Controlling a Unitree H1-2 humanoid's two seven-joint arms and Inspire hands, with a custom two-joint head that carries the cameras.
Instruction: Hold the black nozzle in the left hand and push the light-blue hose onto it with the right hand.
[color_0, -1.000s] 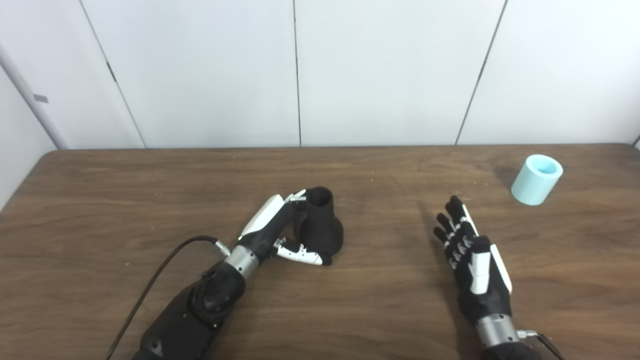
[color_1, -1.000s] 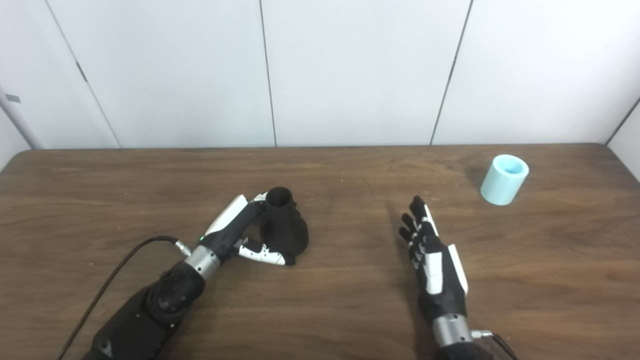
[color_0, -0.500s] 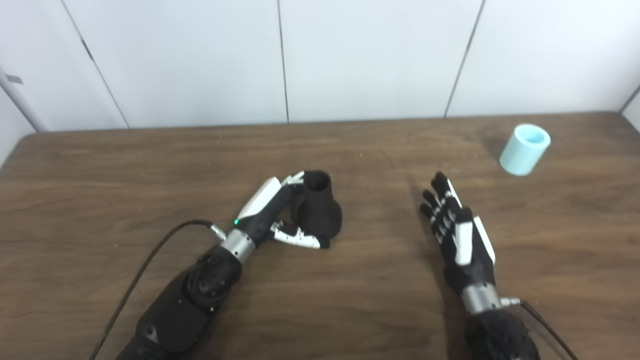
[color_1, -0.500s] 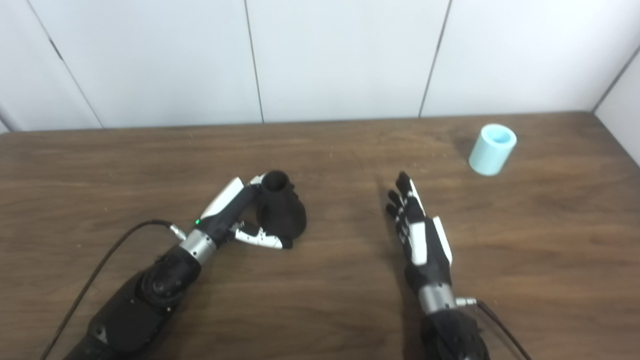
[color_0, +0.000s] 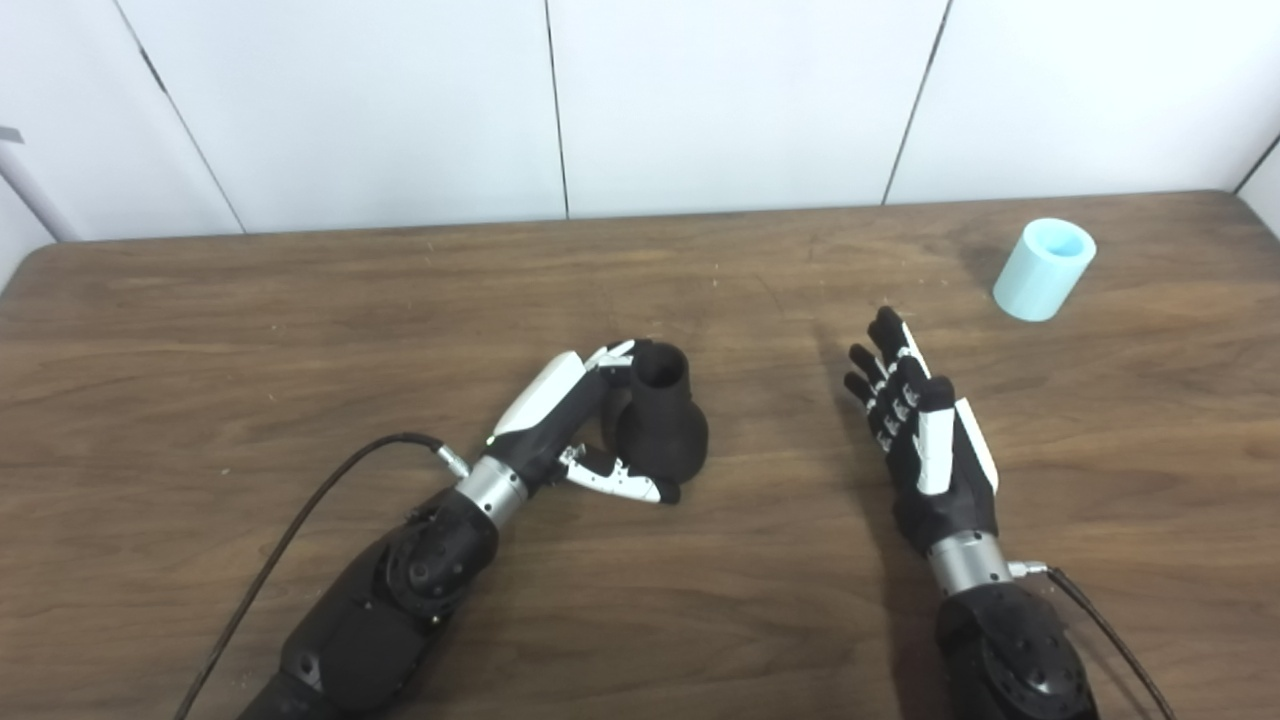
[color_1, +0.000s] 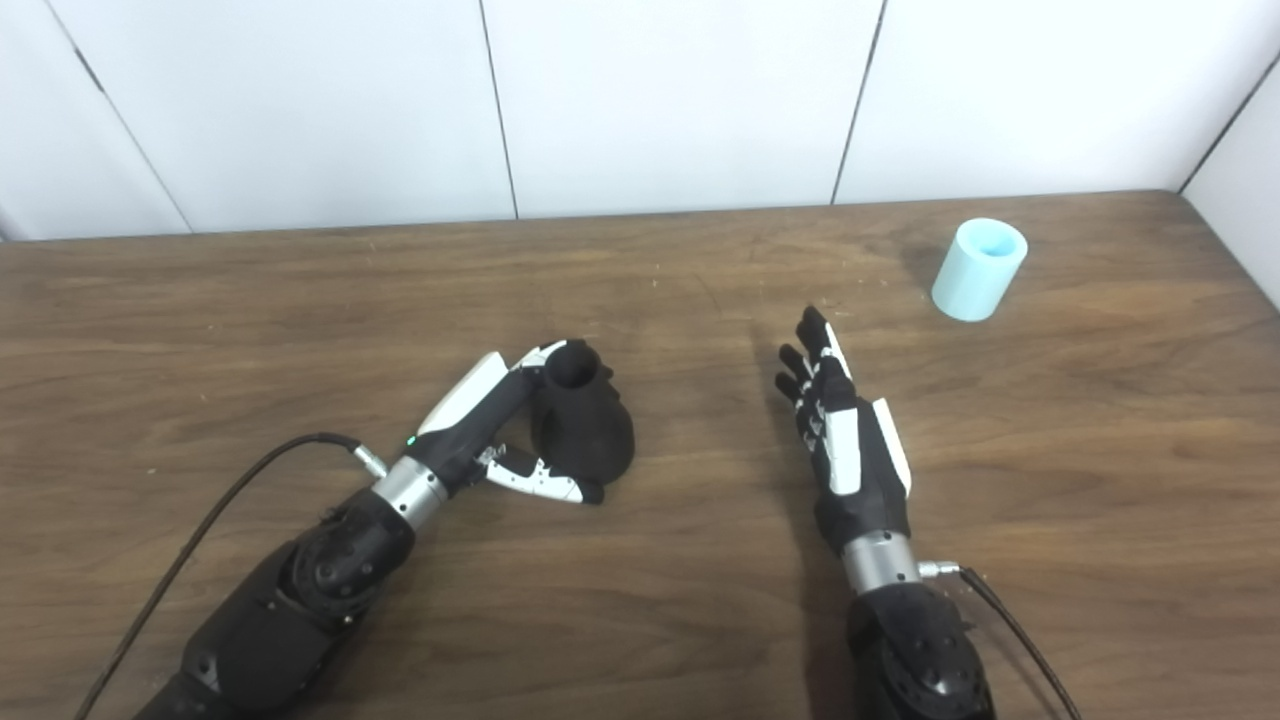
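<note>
The black nozzle (color_0: 657, 425) stands on the table with its wide base down and its open neck up. My left hand (color_0: 565, 425) wraps it from the left: its fingers (color_0: 610, 357) press the neck near the rim and the thumb lies along the front of the base. The light-blue hose (color_0: 1044, 269), a short upright tube, stands at the far right of the table. My right hand (color_0: 925, 440) is held open above the table, fingers pointing away, well short and left of the hose.
The brown wooden table (color_0: 250, 330) ends at a white panelled wall at the back. A black cable (color_0: 290, 540) trails from my left wrist toward the front edge; another (color_0: 1105, 630) leaves my right wrist.
The whole picture has shifted up and sideways, so the camera moved. My left hand and the nozzle have moved right; my right hand and the hose keep their places.
</note>
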